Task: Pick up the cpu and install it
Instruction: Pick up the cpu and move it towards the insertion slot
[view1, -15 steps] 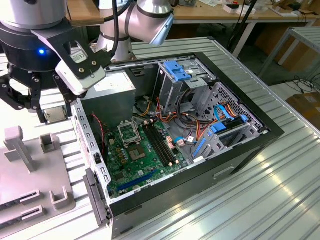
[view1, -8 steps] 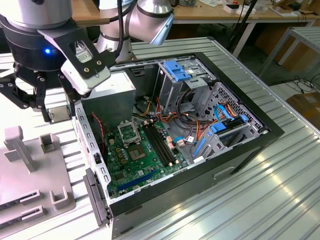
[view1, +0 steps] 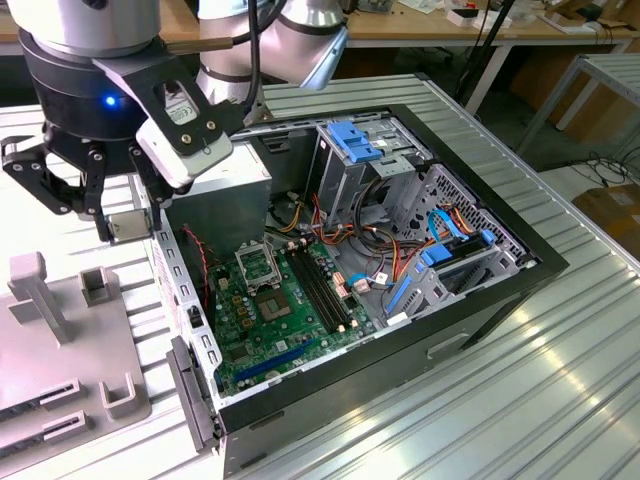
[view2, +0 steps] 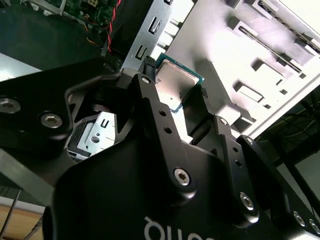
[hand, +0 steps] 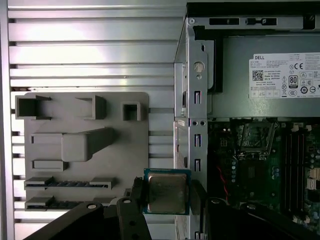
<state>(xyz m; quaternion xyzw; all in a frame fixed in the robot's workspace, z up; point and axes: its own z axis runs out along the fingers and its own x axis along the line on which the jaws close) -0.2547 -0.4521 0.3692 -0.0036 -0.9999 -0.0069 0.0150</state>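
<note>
Cpu (hand: 166, 192), clamped by its edges in the gripper (view1: 126, 222) just outside the case wall (hand: 196, 100), needs level carrying over that wall to the socket (hand: 256, 141).

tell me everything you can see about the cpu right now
The small flat square cpu has a dull silvery-grey metal top set on a thin base with green edges. It looks intact and clean. Black fingers clamp it by two opposite edges, and nothing else touches it. It hangs in the air with its metal top facing both wrist views, just outside the wall of the open black computer case, on the exterior view's left of the case and above the ribbed silver table. It is not yet in the case.
</note>
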